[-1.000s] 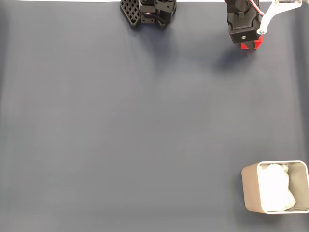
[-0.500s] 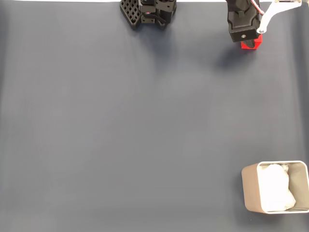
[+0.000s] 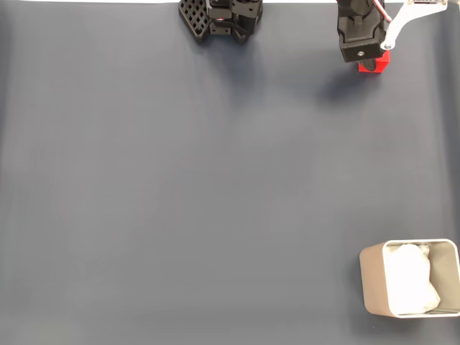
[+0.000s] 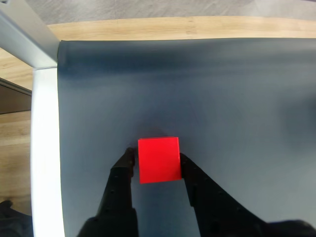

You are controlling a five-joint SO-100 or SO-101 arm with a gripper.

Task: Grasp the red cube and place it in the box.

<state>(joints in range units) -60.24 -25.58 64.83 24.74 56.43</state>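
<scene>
Grasp stage: gripper (image 4: pixel 159 160) closed on the cube (image 4: pixel 159 160), a finger against each side, at the mat's (image 3: pixel 180 187) far edge; carrying to the box (image 3: pixel 371 280), well apart, remains.

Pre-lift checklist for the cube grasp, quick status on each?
1. red cube between the end effector fingers: ok, one finger on each side in the wrist view.
2. Fingers closed on the cube faces: ok, both appear to touch.
3. Cube off the mat: cannot tell.
4. box upright and open: ok, bottom right in the fixed view.
5. Box free to receive the cube: ok, though white lining fills much of it.
6. Path from cube to box: ok, bare mat between them.
</scene>
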